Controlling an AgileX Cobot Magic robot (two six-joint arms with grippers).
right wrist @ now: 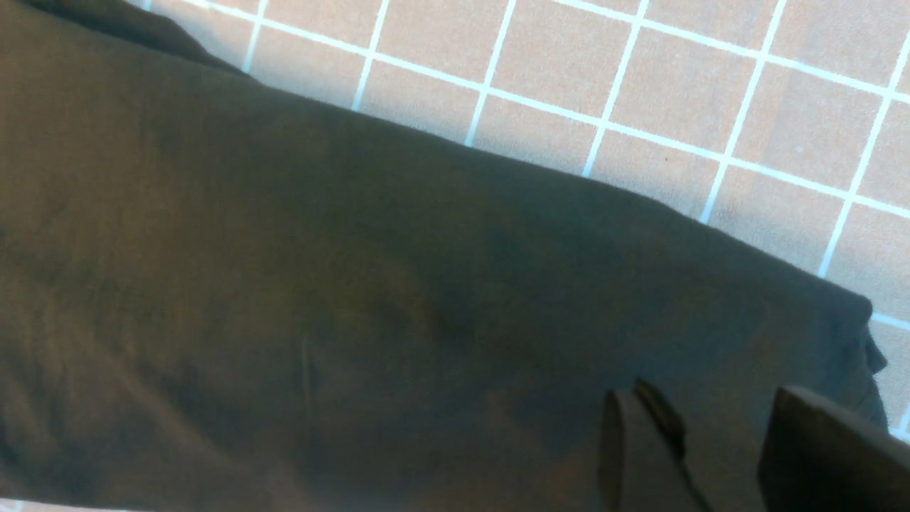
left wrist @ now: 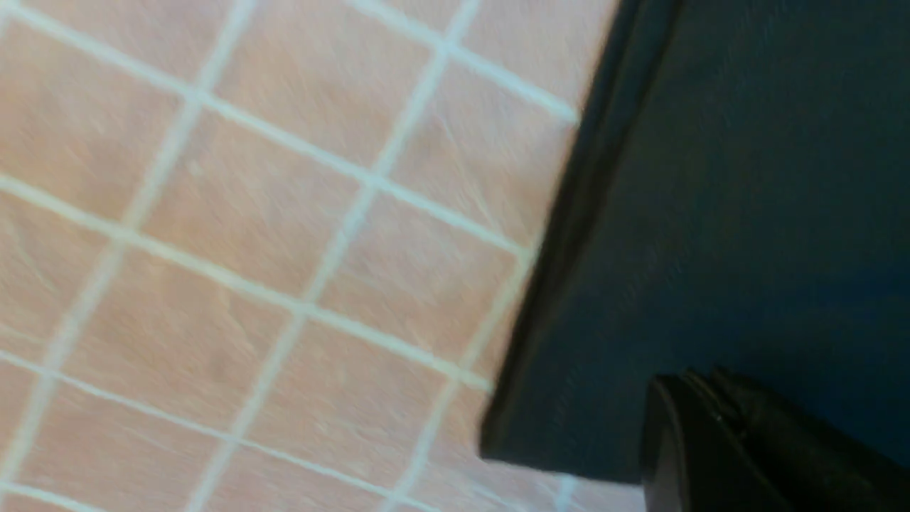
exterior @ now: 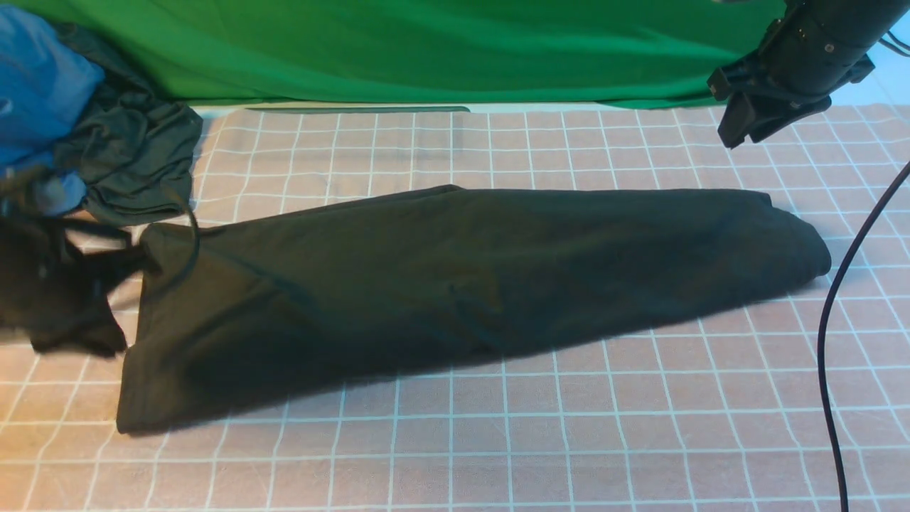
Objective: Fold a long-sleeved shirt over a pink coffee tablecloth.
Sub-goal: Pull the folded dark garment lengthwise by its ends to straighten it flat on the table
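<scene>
Front view: long-sleeved shirt (exterior: 455,284) lies as a long folded strip across the pink coffee tablecloth (exterior: 569,427). It looks soft and floppy, so I'd grab the corners. Left gripper (left wrist: 675,412) is closed at the left end, grip unclear. Right gripper (right wrist: 711,405) is parted and empty, above the right end.

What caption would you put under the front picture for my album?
Black cotton shirt lies folded in a long band on pink white-gridded tablecloth.

The long-sleeved shirt (exterior: 462,284) lies folded in a long band across the pink coffee tablecloth (exterior: 569,441). My left pincer (exterior: 128,267) blurs at its left end; my right pincer (exterior: 734,131) hangs upper right, clear.
</scene>
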